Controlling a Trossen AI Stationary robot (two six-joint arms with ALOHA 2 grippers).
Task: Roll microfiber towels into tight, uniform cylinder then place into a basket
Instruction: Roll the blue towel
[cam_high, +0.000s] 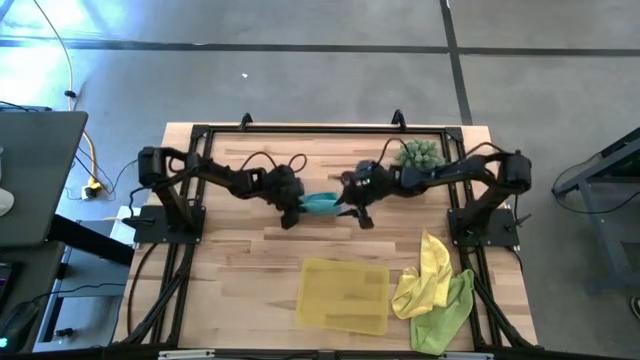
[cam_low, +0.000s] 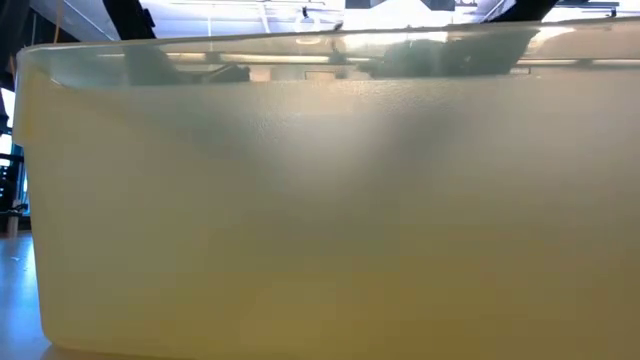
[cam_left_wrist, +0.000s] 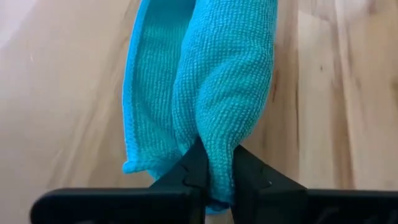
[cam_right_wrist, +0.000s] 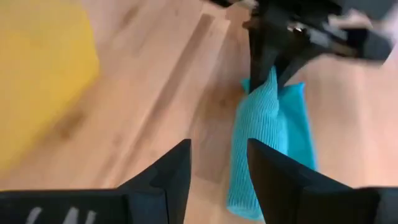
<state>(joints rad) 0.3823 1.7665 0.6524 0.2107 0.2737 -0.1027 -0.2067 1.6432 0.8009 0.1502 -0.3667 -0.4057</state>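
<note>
The basket (cam_high: 345, 296), a shallow see-through yellow tray, lies at the near edge of the counter (cam_high: 240, 260) and holds nothing; in the low view its wall (cam_low: 320, 220) fills almost the whole picture. Just to the right of the basket lie two towels in a loose heap, the yellow towel (cam_high: 425, 275) partly over the lime green towel (cam_high: 445, 310), both on the bare wood and outside the tray. Farther back from the basket, at mid-counter, is the third towel, the teal towel (cam_high: 320, 204), folded into a long narrow shape. The left pincer (cam_left_wrist: 214, 180) has closed tight on one end of it, fingers pinching the cloth between them. The right pincer (cam_right_wrist: 217, 168) is at the other end with its fingers apart, gripping nothing. Beyond the basket, near the far right, sits one spiky green plant (cam_high: 420, 153).
</note>
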